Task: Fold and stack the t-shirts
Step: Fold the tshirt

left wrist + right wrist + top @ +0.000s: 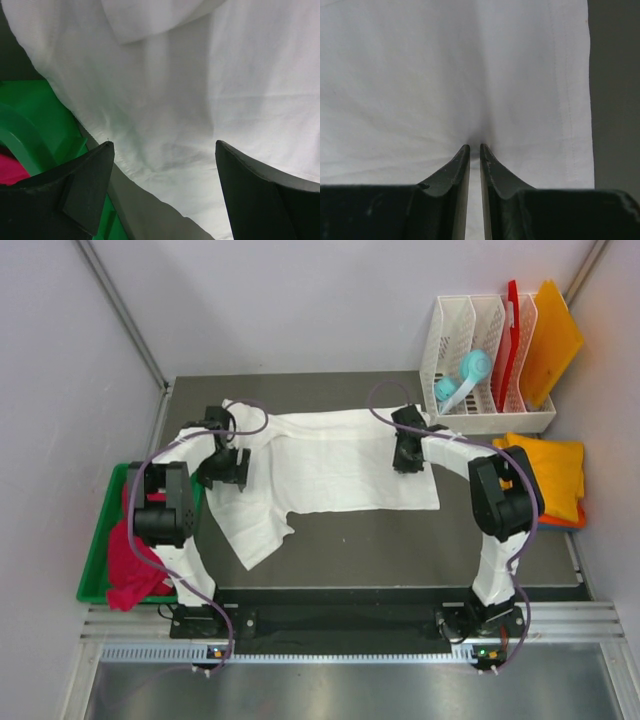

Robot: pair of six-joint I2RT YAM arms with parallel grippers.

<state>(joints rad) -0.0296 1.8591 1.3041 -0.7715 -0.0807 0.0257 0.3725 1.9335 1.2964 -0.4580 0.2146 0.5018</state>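
White t-shirt, largest item, spread across the dark table between both arms. Left gripper above its left edge, jaws spread wide, nothing between them. Right gripper near its right hem, jaws almost together, pinching a pucker of white cloth. At left, green tray holding crimson-pink t-shirt, draped over the near rim. Far right, white slotted file rack holding orange board, red board, light-blue roll. Beside it, yellow-orange t-shirt atop orange t-shirt.
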